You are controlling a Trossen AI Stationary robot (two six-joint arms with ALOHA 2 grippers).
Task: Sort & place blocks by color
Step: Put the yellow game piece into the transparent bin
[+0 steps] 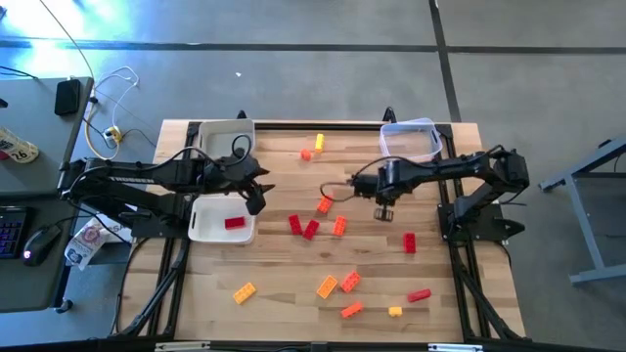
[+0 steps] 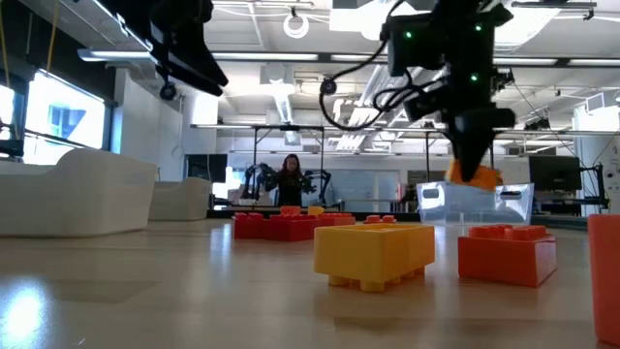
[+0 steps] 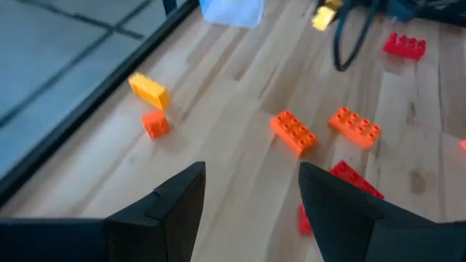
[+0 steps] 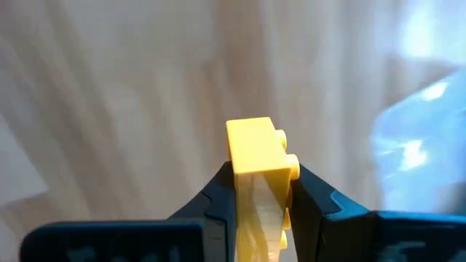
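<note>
Right wrist view: right gripper jaws clamped on yellow block, lifted off tabletop near clear tub at far right corner. We'd carry level, release low over yellow's spot. Left gripper jaws wide, empty, by white trays. Pale wood planks; person far back in room.

A light wooden bench carries two white rectangular plastic trays and a clear plastic tub. A black mouse sits on the grey side desk. A person stands far off in the room.
</note>
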